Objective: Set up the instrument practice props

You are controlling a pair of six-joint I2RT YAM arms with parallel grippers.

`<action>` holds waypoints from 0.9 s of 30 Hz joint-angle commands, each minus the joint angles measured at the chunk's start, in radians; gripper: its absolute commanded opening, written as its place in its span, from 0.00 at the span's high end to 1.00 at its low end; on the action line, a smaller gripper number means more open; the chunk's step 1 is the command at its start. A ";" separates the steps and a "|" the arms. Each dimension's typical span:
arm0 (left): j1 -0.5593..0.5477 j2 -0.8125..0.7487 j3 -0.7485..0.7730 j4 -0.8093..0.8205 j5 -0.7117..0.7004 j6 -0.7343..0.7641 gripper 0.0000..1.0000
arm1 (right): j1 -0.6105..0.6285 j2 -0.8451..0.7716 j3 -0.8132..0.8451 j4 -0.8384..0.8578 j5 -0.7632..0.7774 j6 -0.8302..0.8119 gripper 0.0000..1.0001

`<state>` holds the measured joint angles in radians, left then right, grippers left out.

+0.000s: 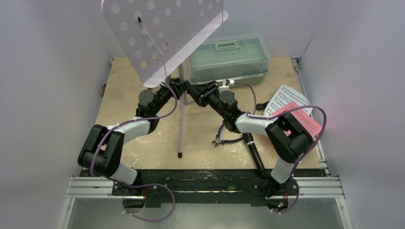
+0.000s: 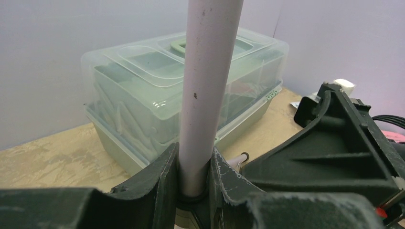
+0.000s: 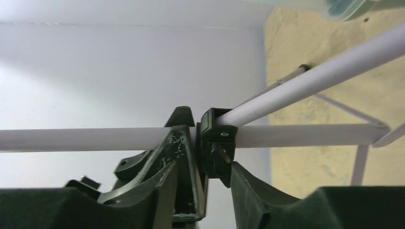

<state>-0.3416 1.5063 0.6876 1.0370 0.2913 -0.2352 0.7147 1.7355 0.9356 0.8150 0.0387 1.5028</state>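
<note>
While the music stand (image 1: 162,33) stood upright mid-worktop (image 1: 124,95) with its legs spread, the left pincer (image 2: 195,167) was pinching its pole (image 2: 205,95) and the right pincer (image 3: 212,157) was open at the black collar (image 3: 217,136) where the legs meet. Stand looked nearly set, probably just being adjusted. Pink sheet (image 1: 301,119) and white sheet (image 1: 284,98) lay flat at the worktop's right edge, not yet on the stand. Other props: a pale green plastic box and blue-handled cutters.

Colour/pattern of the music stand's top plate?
Music stand plate: pale lilac, punched with round holes. Best in top external.
</note>
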 commanded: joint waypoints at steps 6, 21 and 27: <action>0.017 0.013 0.016 -0.060 -0.060 -0.067 1.00 | -0.003 -0.143 -0.149 0.340 -0.108 0.192 0.35; 0.016 0.006 0.017 -0.061 -0.052 -0.079 1.00 | -0.017 -0.321 0.044 -0.322 -0.256 -1.639 0.16; 0.016 0.003 0.017 -0.064 -0.057 -0.076 1.00 | -0.008 -0.342 -0.018 -0.334 -0.265 -2.271 0.19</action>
<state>-0.3416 1.5063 0.6884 1.0340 0.2886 -0.2424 0.6987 1.4204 0.9516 0.5373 -0.1776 -0.1566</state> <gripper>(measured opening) 0.232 0.825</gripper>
